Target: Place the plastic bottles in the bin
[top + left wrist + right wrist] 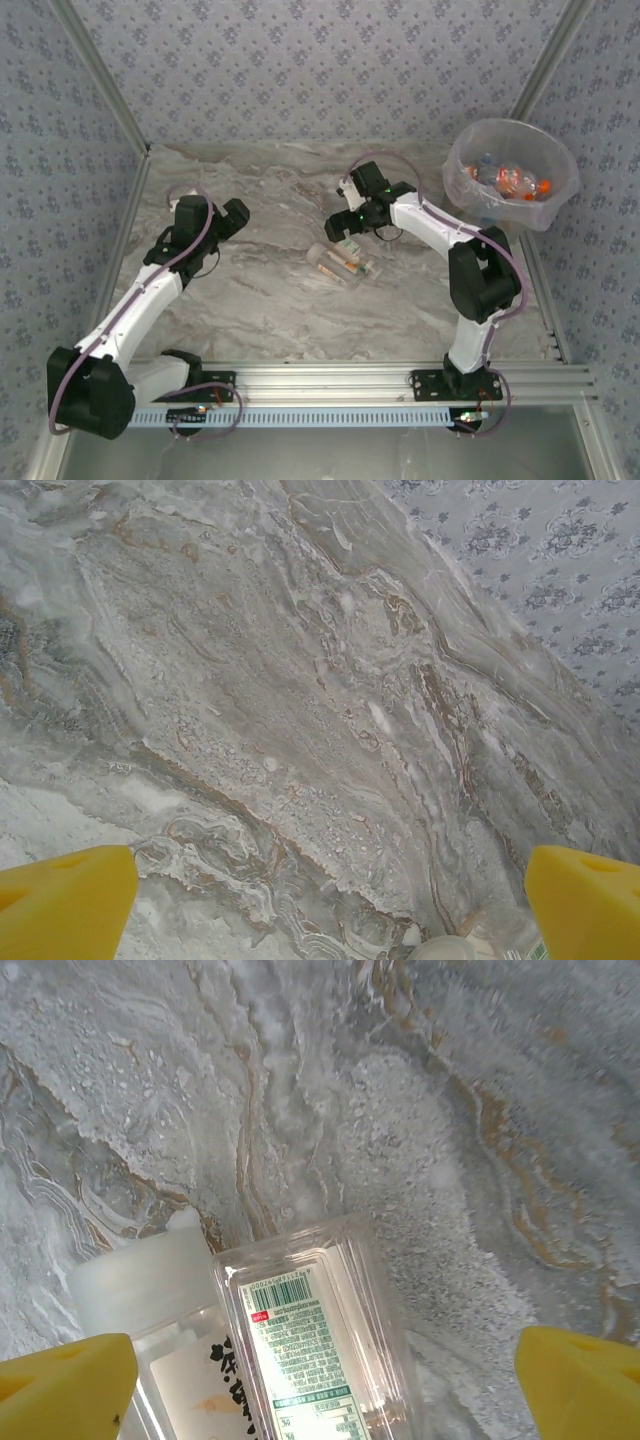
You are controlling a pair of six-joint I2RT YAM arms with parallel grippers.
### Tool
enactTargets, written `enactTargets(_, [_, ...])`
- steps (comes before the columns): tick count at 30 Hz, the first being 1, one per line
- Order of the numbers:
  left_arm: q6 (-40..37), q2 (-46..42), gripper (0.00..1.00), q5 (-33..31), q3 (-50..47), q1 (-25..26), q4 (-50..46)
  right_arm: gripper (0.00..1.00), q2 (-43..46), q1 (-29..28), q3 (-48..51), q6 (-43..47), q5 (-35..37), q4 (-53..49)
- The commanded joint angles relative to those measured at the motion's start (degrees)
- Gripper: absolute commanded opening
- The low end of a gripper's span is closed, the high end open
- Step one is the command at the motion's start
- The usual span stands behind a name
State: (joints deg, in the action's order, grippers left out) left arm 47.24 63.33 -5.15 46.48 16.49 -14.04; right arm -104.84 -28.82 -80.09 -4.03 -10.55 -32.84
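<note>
- The left gripper hangs over bare table on the left side. It is well apart from every bottle.
- In the left wrist view, the left gripper has its 2 yellow fingers spread wide. Nothing is between them except the marble surface and, at the bottom edge of the view, parts of the distant bottles.
- The right gripper sits near the table centre, just beside a small cluster of bottles lying on their sides.
- In the right wrist view, the right gripper is wide open and grips nothing. Both yellow fingers stand clear of the bottles.
- 2 bottles lie side by side between those fingers and touch each other: a white-capped bottle and a clear bottle with a printed green label.
- The bin stands at the far right corner of the table, well apart from both grippers.
- Several binned bottles with orange labels rest inside the bin.
</note>
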Motion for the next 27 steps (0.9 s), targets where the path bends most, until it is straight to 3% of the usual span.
enactTargets(1, [0.7, 1.0, 0.99, 0.9, 2.6, -0.3, -0.8, 0.98, -2.3, -0.5, 1.2, -2.1, -0.9, -1.0])
enactTargets(6, [0.9, 2.0, 0.99, 1.6, 3.0, -0.2, -0.8, 0.95, -5.2, -0.8, 1.2, -2.3, 0.0, -1.2])
enactTargets(17, [1.0, 2.0, 0.99, 1.6, 3.0, -0.3, -1.3, 0.90, -5.7, -0.1, 2.0, -6.6, 10.1, 0.1])
enactTargets(22, [1.0, 2.1, 1.00, 1.6, 3.0, -0.3, -1.2, 0.90, -6.3, -0.2, 2.1, -6.5, 7.2, 0.8])
enactTargets(27, [1.1, 2.1, 0.99, 1.8, 2.8, -0.3, -1.3, 0.90, -8.5, -0.8, 1.9, -8.5, 10.3, 0.2])
